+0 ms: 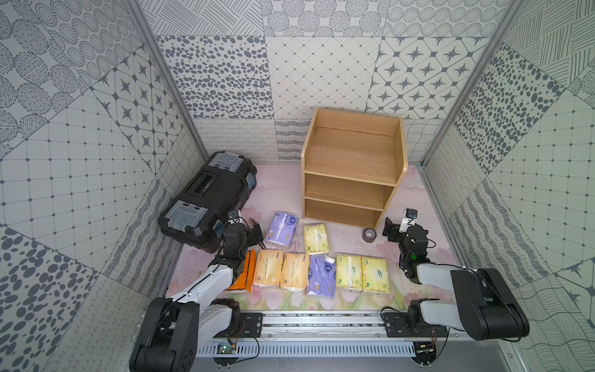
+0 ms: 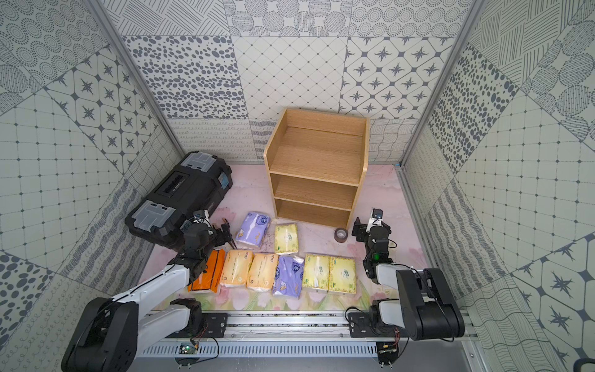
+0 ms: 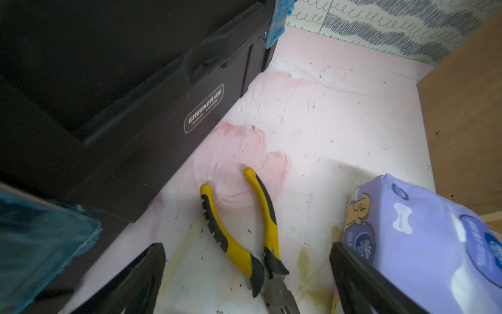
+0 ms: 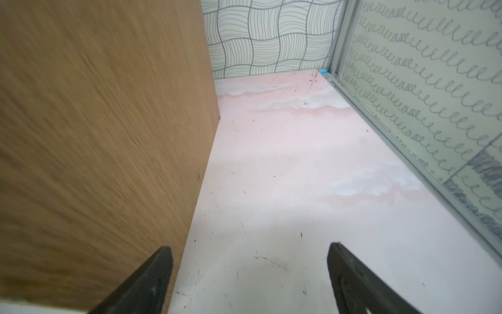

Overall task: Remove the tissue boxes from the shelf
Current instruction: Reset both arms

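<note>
Shelf [image 1: 351, 151] check: found all three tiers bare, eight tissue boxes [image 1: 294, 272] out on bench [image 1: 283, 190] in front. Logged left fingers [image 3: 141, 277] spread, empty, lavender pack [image 3: 423, 239] just beside to their right, long axis pointing toward shelf; right fingers [image 4: 146, 280] spread, empty, beside shelf wall. Made out pliers [image 3: 244, 244] plainly only in left wrist view.

L tool [image 3: 247, 244], R tool [image 4: 250, 245]: jaws wide.

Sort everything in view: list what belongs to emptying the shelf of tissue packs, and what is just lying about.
Job: shelf; eight tissue packs, all off it.
Lying about: black toolbox; tape roll; pliers.
</note>
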Available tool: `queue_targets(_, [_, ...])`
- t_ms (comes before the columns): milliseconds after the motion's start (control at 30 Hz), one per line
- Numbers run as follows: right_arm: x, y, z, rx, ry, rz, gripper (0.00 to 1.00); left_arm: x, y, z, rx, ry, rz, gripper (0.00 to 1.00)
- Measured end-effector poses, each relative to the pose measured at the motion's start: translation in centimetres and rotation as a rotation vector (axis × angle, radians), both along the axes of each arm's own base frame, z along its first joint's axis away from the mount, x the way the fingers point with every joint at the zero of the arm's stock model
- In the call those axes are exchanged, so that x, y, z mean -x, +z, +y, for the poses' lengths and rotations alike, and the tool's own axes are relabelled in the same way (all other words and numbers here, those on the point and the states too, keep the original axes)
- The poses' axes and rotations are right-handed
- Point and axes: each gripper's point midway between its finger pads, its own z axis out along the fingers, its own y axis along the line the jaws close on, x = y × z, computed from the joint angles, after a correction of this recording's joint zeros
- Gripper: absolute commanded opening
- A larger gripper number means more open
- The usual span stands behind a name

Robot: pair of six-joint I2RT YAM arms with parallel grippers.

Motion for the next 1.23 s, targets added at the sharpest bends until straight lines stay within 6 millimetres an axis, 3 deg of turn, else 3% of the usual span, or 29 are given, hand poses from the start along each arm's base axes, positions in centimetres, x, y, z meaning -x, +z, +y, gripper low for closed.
queue_targets(100, [-1.0, -0.4, 0.2, 0.001, 0.021, -0.028, 0.95, -0.4, -1.0, 0.1, 0.003, -0.015, 0.002, 0.99])
queue_targets(233, [-1.3, -2.5, 0.0, -0.002, 0.024, 0.004, 0.95, -1.4, -1.5, -0.3, -0.007, -0.056, -0.010, 1.00])
queue_targets(367, [-2.1, -0.9, -0.9, -0.019, 0.001, -0.047, 0.95, -2.4, -2.1, -0.5, -0.021, -0.093, -0.028, 0.99])
queue_targets(533, [-2.2, -0.4, -1.1, -0.034, 0.004, -0.060, 0.95, -3.1, -4.1, -0.8, -0.027, -0.140, -0.018, 0.99])
queue_targets(800, [-2.7, -0.4, -1.0, -0.044, 0.012, -0.049, 0.97, -5.8, -2.2, -1.5, -0.056, -0.172, -0.079, 0.99])
queue_targets(1233, [-3.0, -0.6, -1.0, -0.047, 0.009, -0.027, 0.97, -6.6, -1.6, -1.7, -0.085, -0.175, -0.086, 0.99])
